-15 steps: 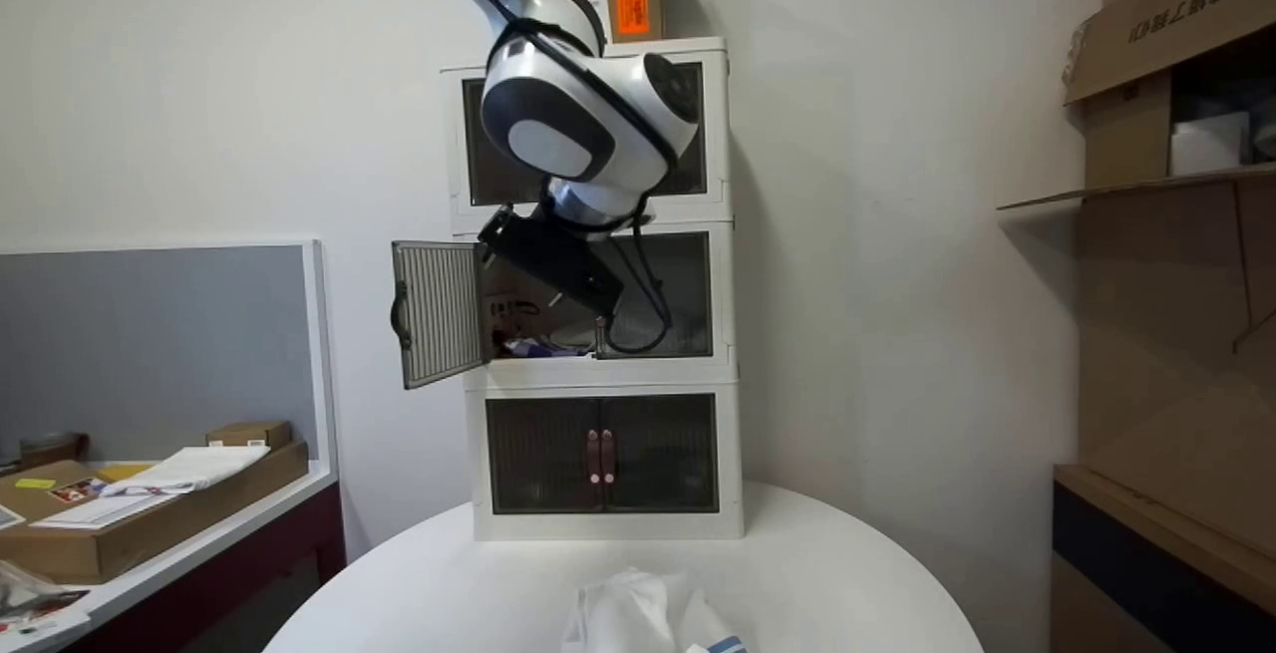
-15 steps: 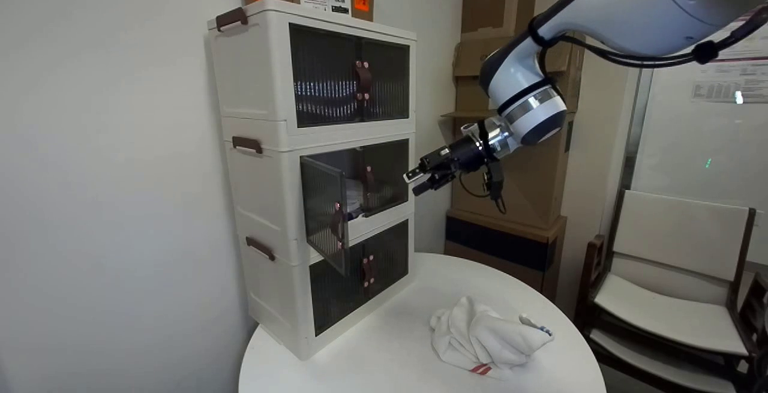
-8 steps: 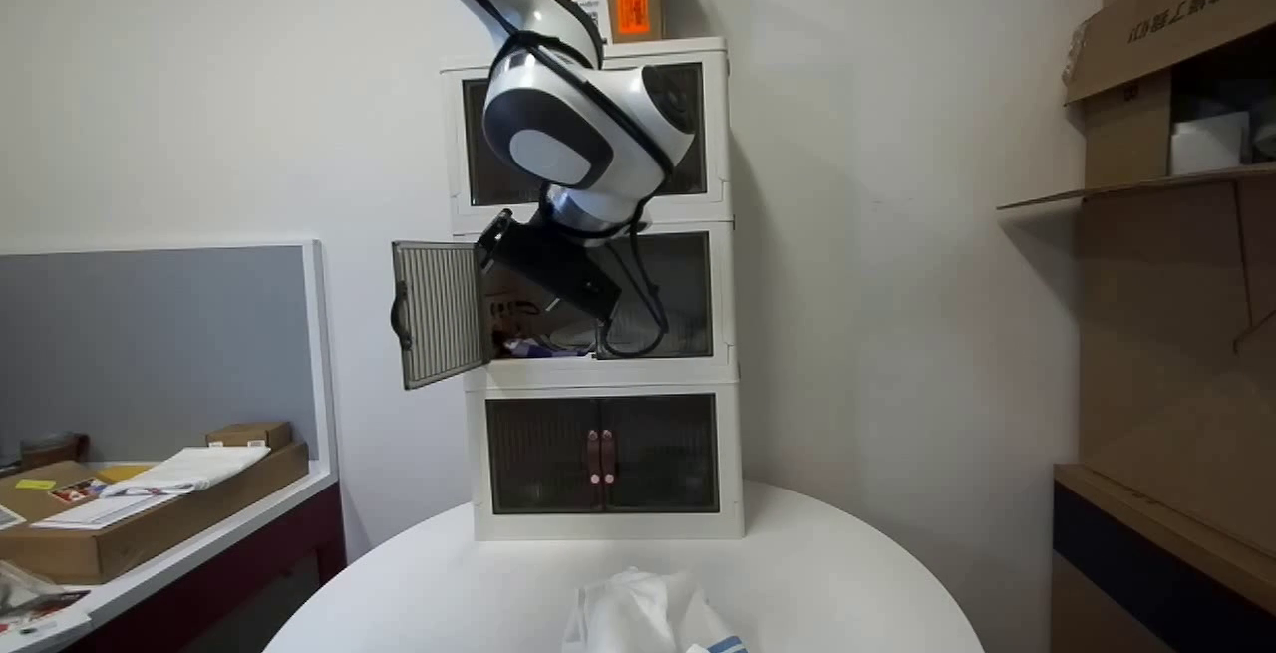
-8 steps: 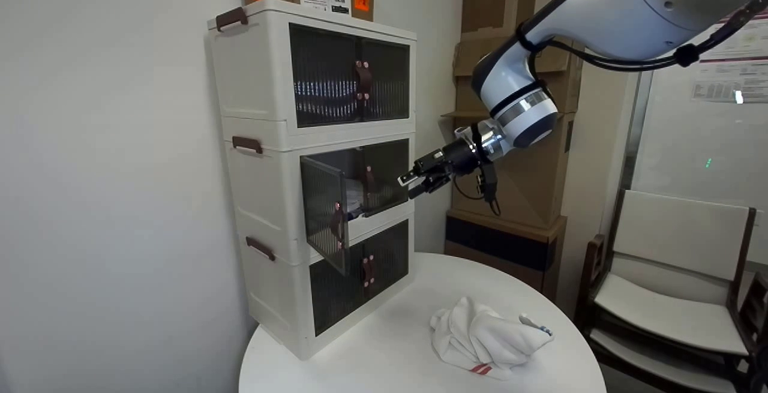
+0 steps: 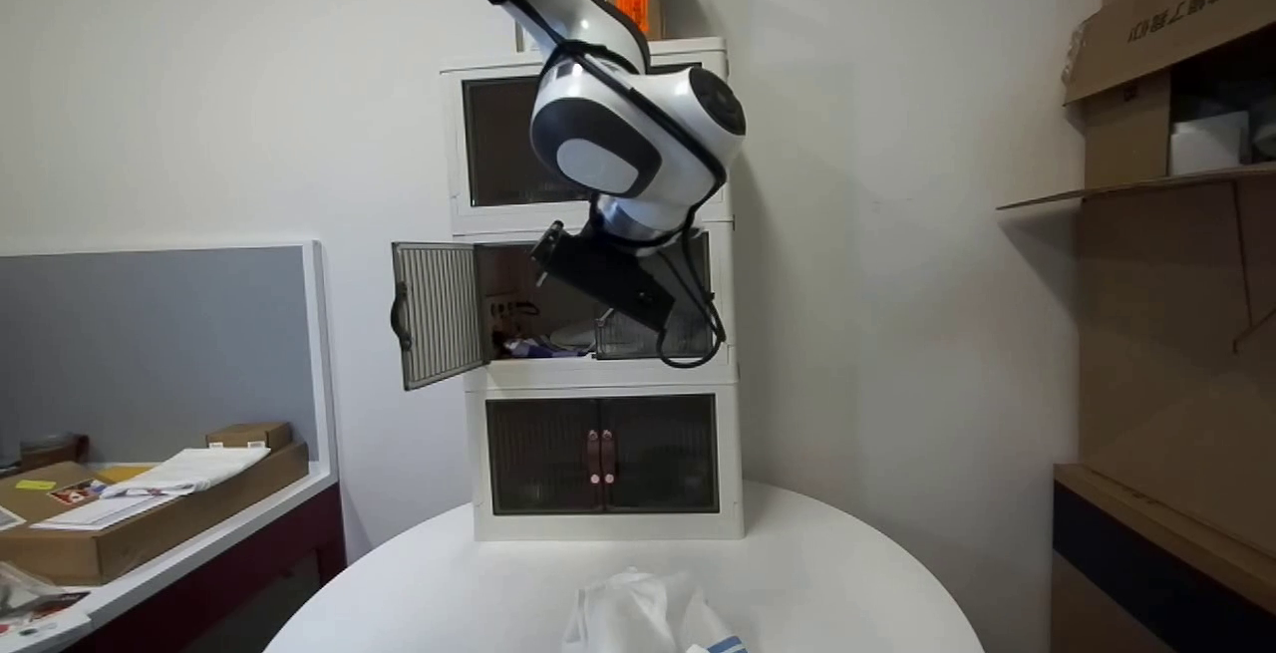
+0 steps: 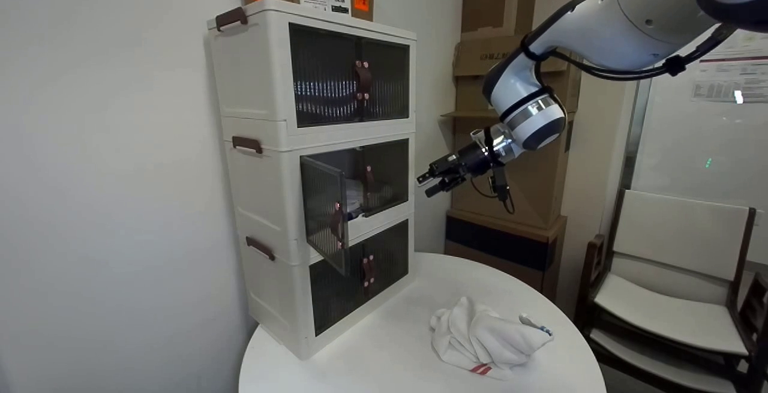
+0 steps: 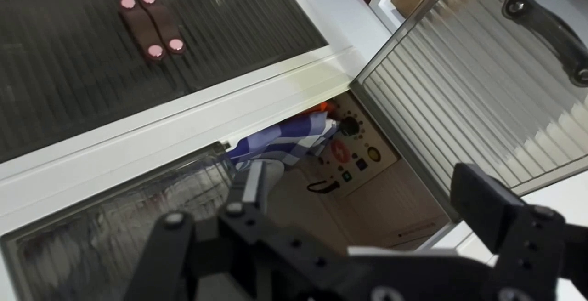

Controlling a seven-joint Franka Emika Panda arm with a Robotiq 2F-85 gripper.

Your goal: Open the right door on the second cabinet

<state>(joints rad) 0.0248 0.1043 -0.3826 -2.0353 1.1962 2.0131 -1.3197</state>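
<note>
Beyond spread claw [image 6: 425,186], right door [image 6: 389,176] closed, gap between

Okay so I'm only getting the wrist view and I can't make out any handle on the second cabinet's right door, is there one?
Observer: Yes. In an exterior view, a dark handle shows near the inner edge of the right door.
Operator: And are the jaws touching it?
Observer: No. In an exterior view, the jaws stand apart from the second cabinet, with a gap showing between them.
</note>
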